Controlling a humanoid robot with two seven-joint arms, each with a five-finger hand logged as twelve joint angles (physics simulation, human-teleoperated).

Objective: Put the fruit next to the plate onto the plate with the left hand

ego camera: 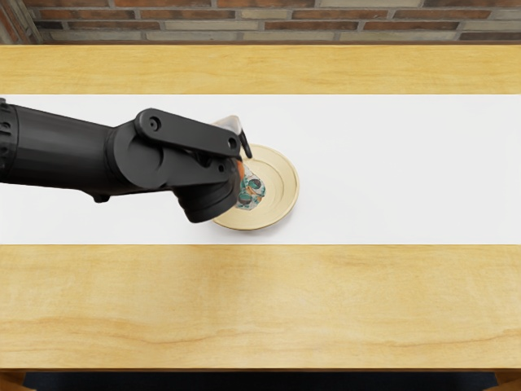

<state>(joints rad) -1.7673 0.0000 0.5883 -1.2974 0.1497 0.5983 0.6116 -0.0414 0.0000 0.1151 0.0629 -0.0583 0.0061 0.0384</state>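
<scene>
One black robot hand [210,183], the left, hangs over the left part of the round tan plate [281,173] at mid-frame on the table [391,171]. An orange sliver of fruit [241,169] peeks out beneath it, within the plate's outline. I cannot tell the grip or the fruit's long axis.

Table [260,301]: light wood, fine straight grain recorded; surface smooth, with a low satin sheen.

White strip [407,163] laid across the table: uniform and matt. No weave or texture was resolved, so cloth or paper could not be determined.

Left arm [65,155] and left hand [210,191]: black casing, plastic-like, smooth, semi-matt. Soft grey highlights were noted along the upper edges.

Plate [283,177]: pale tan, smooth, faint gloss on the concentric rings. Wood and glazed ceramic could not be distinguished.

Brick wall [285,20]: red-brown brick, rough and matt; pale mortar joints were observed.
</scene>
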